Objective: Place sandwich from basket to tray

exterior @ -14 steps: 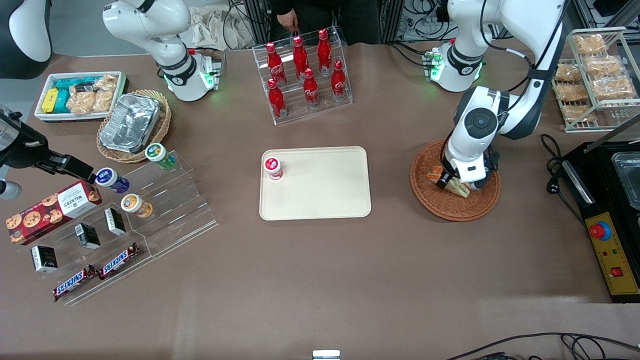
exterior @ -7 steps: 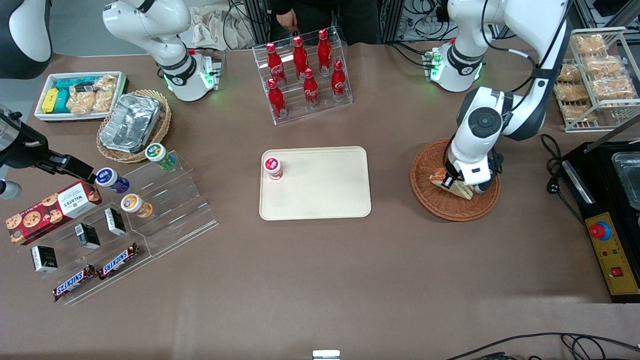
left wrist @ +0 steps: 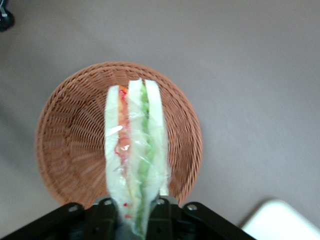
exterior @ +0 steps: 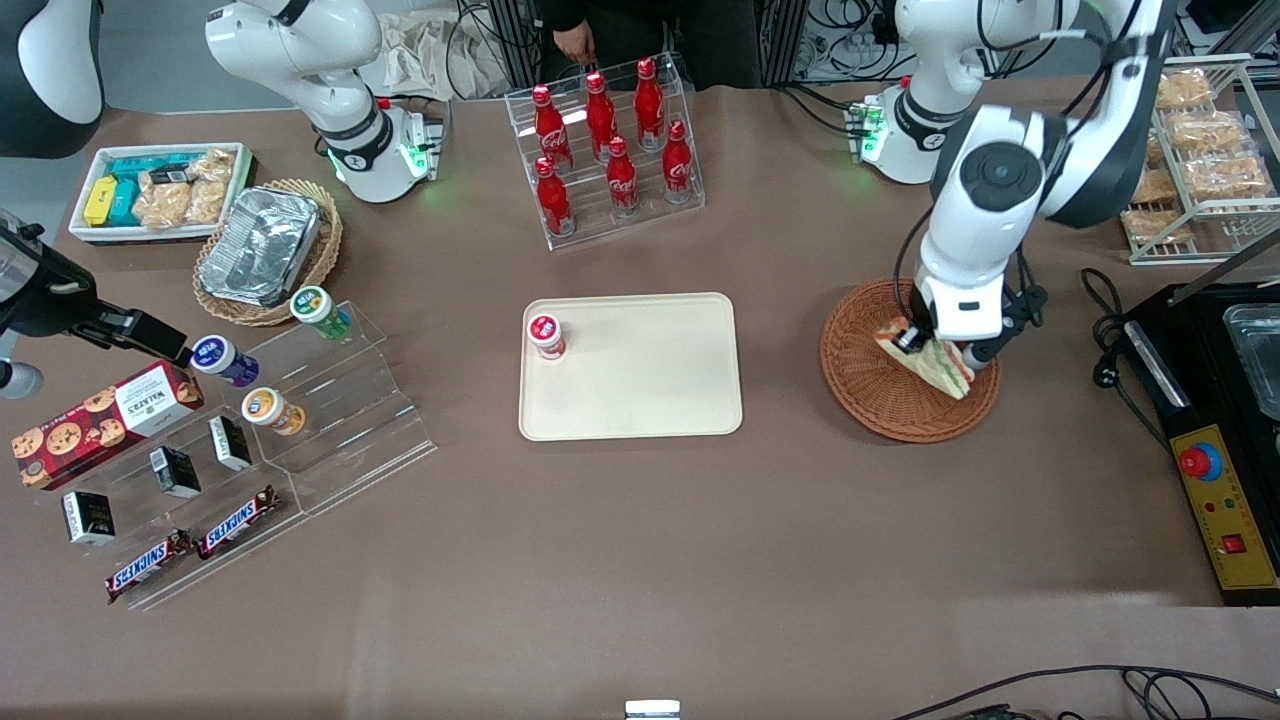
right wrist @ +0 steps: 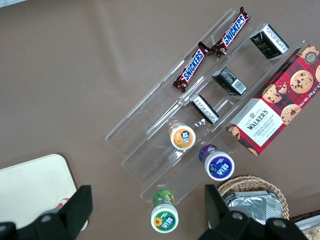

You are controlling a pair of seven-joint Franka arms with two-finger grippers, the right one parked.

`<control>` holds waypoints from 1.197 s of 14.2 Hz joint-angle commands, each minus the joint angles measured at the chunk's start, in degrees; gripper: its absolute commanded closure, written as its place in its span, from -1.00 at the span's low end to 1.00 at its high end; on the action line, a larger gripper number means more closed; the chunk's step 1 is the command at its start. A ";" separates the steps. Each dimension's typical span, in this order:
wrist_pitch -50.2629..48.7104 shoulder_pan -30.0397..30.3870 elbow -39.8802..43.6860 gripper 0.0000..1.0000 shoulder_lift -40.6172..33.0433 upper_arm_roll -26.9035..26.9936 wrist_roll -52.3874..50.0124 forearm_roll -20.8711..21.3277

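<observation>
The gripper (exterior: 935, 352), at the frame's right over the basket (exterior: 870, 400), is clamped on the sandwich (exterior: 945, 368); I would carry it level toward the tray (exterior: 640, 400) at centre, with steady grip.

Left arm (exterior: 985, 215) showing glossy white rounded shells, a dark grey round joint cap, black cables looping alongside, green lights glowing at its base; gripper (left wrist: 134, 220) above the basket showing black matte fingers with small silver screws

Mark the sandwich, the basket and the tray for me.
sandwich (left wrist: 134, 150): left wrist view, wrapped cut edge, held in the hand (exterior: 938, 353).
basket (exterior: 870, 400): front view, bare woven floor.
tray (exterior: 650, 380): front view, flat surface with a red-capped cup.
</observation>
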 commanded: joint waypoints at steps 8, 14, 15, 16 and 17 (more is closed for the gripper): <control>-4.04 -0.20 8.31 1.00 -0.78 -14.18 9.76 -5.05; 4.32 -8.81 6.20 1.00 4.31 -15.95 10.29 -3.74; 6.60 -9.86 5.50 1.00 5.63 -16.04 10.81 -2.87; 8.28 -10.57 5.05 1.00 7.12 -15.95 10.99 -1.82; 9.60 -11.19 4.88 1.00 8.79 -15.95 10.99 -0.50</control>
